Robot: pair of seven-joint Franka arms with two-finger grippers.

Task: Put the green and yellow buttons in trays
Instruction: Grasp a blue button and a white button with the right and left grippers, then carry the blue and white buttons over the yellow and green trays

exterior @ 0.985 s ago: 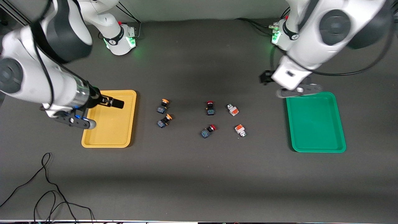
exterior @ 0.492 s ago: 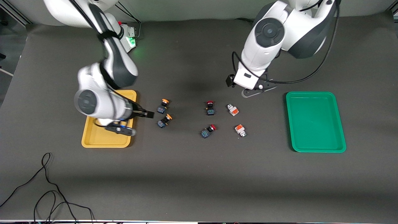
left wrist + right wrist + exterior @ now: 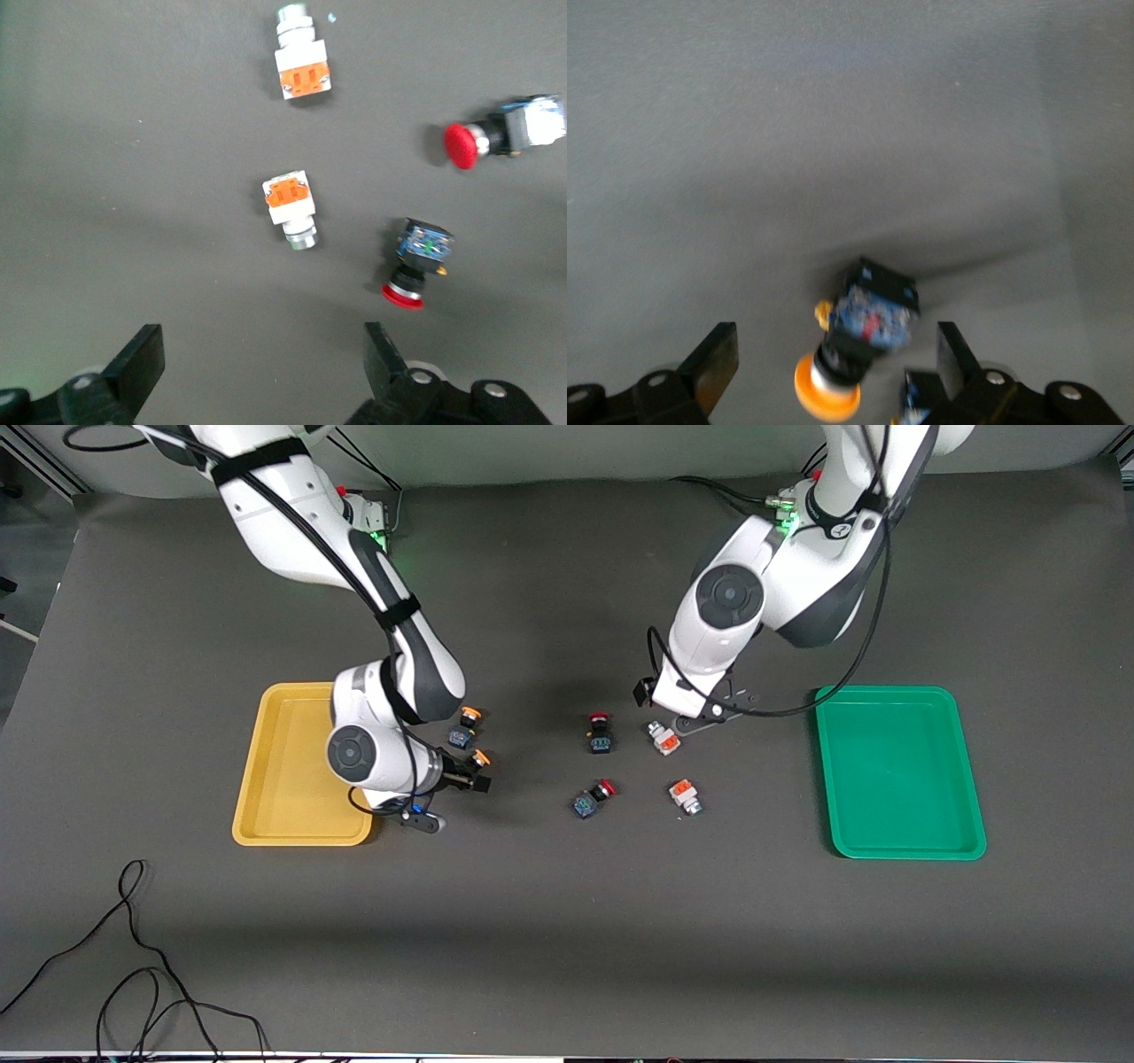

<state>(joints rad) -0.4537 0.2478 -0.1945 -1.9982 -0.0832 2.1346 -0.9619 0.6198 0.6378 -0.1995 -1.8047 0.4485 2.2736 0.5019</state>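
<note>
Nearest the front camera among the buttons are a red-capped button (image 3: 593,798) and a white button with an orange block (image 3: 684,794), both lying loose on the grey table (image 3: 567,939). A little farther sits the nearer orange-capped button (image 3: 479,759), mostly covered in the front view by the right gripper (image 3: 468,779). In the right wrist view this button (image 3: 859,341) lies between the spread fingers (image 3: 709,367), cap toward the camera, and nothing is gripped. Farther again come the second orange-capped button (image 3: 464,726), a second red-capped button (image 3: 600,732) and the second white button (image 3: 663,737). The left gripper (image 3: 675,722) hovers over that white button with its jaws wide and empty; the left wrist view shows the button (image 3: 291,206) ahead of the fingers (image 3: 381,359) rather than between them.

The yellow tray (image 3: 292,766) lies toward the right arm's end of the table and the green tray (image 3: 899,772) toward the left arm's end, both holding nothing. All four task buttons are on the table, so the sorting looks barely begun.

Risks, as I judge them: the two orange-capped buttons lie close together, so a finger coming down could knock the farther one. The rounded cap may let the button roll or twist out of a pinch. The left gripper could drift onto the red-capped button just beside its target
</note>
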